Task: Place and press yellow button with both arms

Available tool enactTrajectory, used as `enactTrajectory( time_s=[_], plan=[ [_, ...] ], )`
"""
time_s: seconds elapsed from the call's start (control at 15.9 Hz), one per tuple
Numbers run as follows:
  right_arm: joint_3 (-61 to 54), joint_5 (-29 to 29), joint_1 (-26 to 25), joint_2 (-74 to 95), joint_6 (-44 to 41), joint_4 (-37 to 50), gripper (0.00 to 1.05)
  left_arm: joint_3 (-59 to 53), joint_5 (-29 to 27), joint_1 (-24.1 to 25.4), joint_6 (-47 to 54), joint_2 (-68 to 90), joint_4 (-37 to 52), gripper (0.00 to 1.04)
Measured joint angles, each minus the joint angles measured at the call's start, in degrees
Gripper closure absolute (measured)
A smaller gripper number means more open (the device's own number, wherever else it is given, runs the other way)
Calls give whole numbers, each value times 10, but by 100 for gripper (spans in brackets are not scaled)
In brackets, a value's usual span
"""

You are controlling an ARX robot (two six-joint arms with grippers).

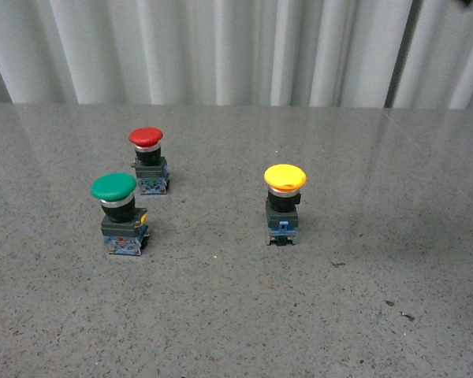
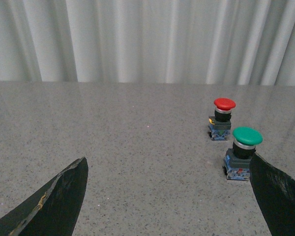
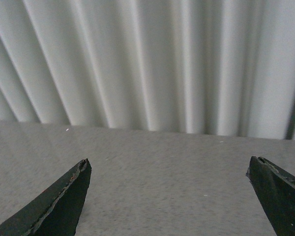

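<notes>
The yellow button [image 1: 284, 203] stands upright on the grey speckled table [image 1: 236, 315], right of centre in the front view; it shows in neither wrist view. No arm shows in the front view. My left gripper [image 2: 169, 164] is open and empty, its black fingers [image 2: 59, 196] spread wide above the table, with the green-capped button [image 2: 242, 155] close beside one finger. My right gripper [image 3: 169, 164] is open and empty over bare table, facing the white curtain.
A green-capped button [image 1: 121, 214] and a red-capped button [image 1: 148, 160] stand upright at the left of the table; the red one also shows in the left wrist view [image 2: 222, 119]. A pleated white curtain [image 1: 221, 47] runs along the table's far edge.
</notes>
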Motion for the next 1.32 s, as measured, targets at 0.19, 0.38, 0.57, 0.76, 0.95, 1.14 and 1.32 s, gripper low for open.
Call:
enactTrajectory(
  time_s=[0.19, 0.38, 0.57, 0.76, 0.95, 1.14, 1.32],
  plan=[
    [87, -3, 79, 114, -15, -37, 6, 0, 0, 0, 0, 0, 0, 7],
    [96, -9, 106, 154, -30, -79, 31, 0, 0, 0, 0, 0, 0, 7],
    [97, -12, 100, 154, -34, -122, 64, 0, 0, 0, 0, 0, 0, 7],
    [89, -22, 98, 148, -34, -154, 99, 0, 0, 0, 0, 0, 0, 7],
    [80, -26, 102, 151, -34, -169, 103, 0, 0, 0, 0, 0, 0, 7],
    [80, -26, 101, 165, -35, -170, 103, 0, 0, 0, 0, 0, 0, 7],
    [80, -28, 101, 182, -36, -177, 103, 0, 0, 0, 0, 0, 0, 7]
  ],
)
